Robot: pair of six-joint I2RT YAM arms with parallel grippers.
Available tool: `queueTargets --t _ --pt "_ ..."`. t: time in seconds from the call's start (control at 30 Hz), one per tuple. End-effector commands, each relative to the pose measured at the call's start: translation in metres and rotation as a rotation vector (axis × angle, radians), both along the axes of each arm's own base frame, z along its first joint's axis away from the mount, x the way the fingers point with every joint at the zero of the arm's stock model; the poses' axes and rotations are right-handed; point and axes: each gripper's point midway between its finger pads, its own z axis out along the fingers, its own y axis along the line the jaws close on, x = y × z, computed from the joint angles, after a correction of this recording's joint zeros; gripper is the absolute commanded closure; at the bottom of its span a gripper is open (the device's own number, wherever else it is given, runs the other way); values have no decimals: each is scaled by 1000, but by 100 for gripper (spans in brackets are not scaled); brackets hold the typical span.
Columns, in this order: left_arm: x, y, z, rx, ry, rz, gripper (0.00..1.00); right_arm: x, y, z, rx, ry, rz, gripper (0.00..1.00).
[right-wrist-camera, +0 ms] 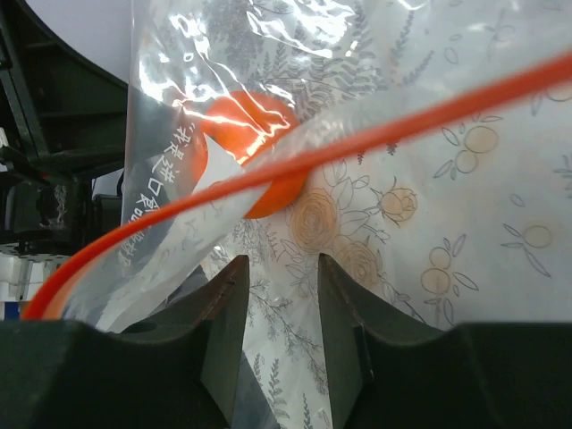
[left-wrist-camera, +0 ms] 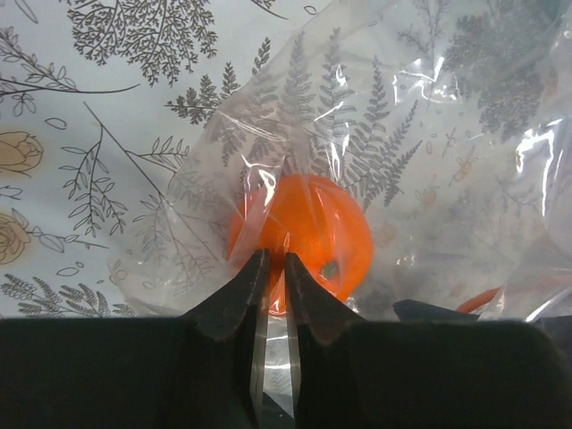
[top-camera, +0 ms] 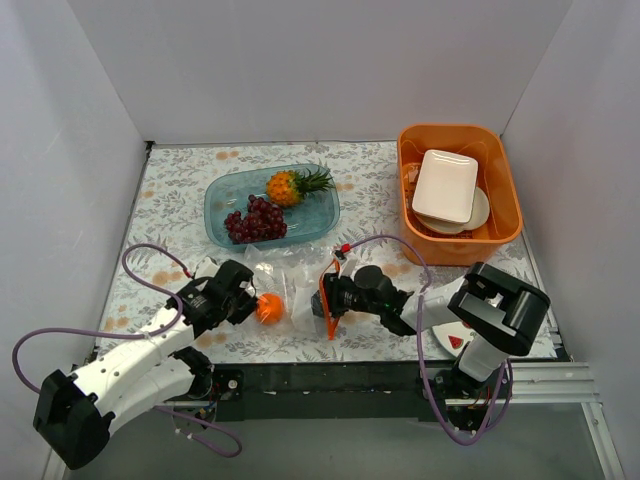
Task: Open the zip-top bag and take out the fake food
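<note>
From above, the zip-top bag (top-camera: 292, 292) is seen lying on the flowered cloth between the two arms. The small orange round fruit (top-camera: 268, 309) is inside it, at the end nearest the left gripper (top-camera: 250, 300). The orange-red zip strip (top-camera: 325, 305) stands up on edge at the right gripper (top-camera: 335, 300). The pineapple (top-camera: 290, 186) and a grape bunch (top-camera: 256, 220) are already laid in the teal tray (top-camera: 215, 195), so only the round fruit is judged to be left inside.

In the left wrist view, the fingers are pressed almost together, apparently clenched on a fold of the bag's film. The fruit (left-wrist-camera: 308, 228) sits just beyond their tips, under the plastic.

In the right wrist view, the jaws stand apart and nothing is seen pinched between them. Film is draped by one finger (whether it is hooked inside the mouth cannot be told). The zip strip (right-wrist-camera: 402, 125) crosses above the fingers, with the fruit (right-wrist-camera: 255, 134) behind it.

Several failures are judged possible from here:

- **Film slipping:** if the closed end is lifted, the thin film could slide out of the left pinch and the bag would drop.
- **Mouth collapsing:** the mouth is not firmly held, so it could fold shut and trap the fruit.
- **Fruit rolling away:** being round, the fruit could roll across the cloth and off the table's near edge once it is tipped out.
</note>
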Motion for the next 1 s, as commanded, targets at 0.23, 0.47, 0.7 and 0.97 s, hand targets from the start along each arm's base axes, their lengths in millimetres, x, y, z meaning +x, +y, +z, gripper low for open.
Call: queueTargets --t 0.23,0.47,0.7,0.97 --pt "-8 4 -17 -15 36 64 100 -5 36 20 34 -85 100 48" --pt "7 4 3 -1 -36 58 100 8 40 22 -20 -113 70 38" --pt "22 -11 31 -27 -96 1 100 19 39 21 -77 -128 33 30" --pt "29 -18 44 -34 -105 -11 100 23 40 16 -98 -118 16 29"
